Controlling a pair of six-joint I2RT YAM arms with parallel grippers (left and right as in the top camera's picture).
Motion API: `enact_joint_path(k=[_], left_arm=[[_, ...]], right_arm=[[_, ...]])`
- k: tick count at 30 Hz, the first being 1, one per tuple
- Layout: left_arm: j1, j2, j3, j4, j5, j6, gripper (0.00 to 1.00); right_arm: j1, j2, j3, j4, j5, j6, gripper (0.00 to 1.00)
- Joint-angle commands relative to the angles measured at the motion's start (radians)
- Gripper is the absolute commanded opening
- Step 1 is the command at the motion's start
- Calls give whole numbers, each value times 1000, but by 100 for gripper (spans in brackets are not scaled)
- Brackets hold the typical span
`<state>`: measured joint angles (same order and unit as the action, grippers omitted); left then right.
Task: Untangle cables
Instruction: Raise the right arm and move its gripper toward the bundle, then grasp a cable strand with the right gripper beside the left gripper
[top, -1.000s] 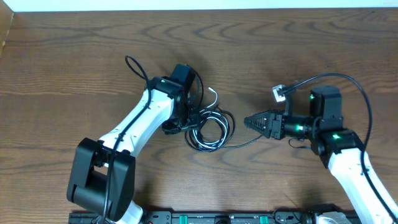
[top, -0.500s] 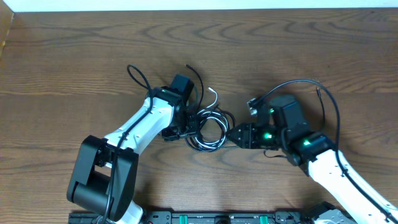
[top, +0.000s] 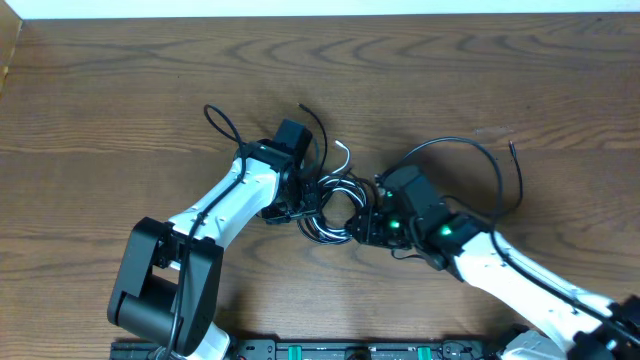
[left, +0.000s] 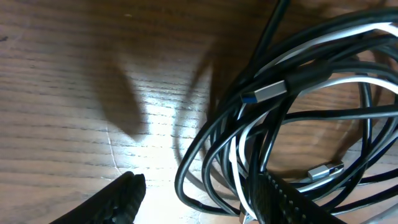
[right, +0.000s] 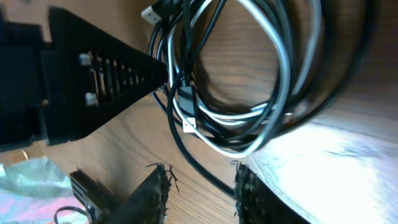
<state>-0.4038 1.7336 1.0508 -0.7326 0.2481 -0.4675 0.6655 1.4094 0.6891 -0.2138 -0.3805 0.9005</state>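
Working on the knot of thin black and white cables (top: 335, 205), lying on the brown wooden desk (top: 120, 100) between both arms. Holding the black left gripper (left: 199, 186) at the loops' edge, jaws spread wide. Holding the black right gripper (right: 202, 169) with jaws apart, one black strand (right: 185, 155) between, not pinching. Best closing on that strand only, then pulling slowly sideways.

The tabletop (top: 120, 90) is brown wood with visible grain. Coiled black and white cables (top: 335, 208) lie on it, near centre.
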Motion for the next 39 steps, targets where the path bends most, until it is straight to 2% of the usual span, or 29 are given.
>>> enact_joint_path(k=[1,7,15,28,39], left_arm=[[3,0,-4,-2,-14,-3,61],[3,0,-5,-10,-14,-2,61],[3,0,-5,-10,-14,-2,61],[3,0,-5,-13,-14,-2,61],[3,0,-5,-13,-14,-2,61]], right_arm=[[25,53,14,29,56,95,33],[27,122,14,48,117,195,34],[28,156,14,151,146,196,34],[31,169,14,151,172,206,32],[60,262,14,197,172,205,31]])
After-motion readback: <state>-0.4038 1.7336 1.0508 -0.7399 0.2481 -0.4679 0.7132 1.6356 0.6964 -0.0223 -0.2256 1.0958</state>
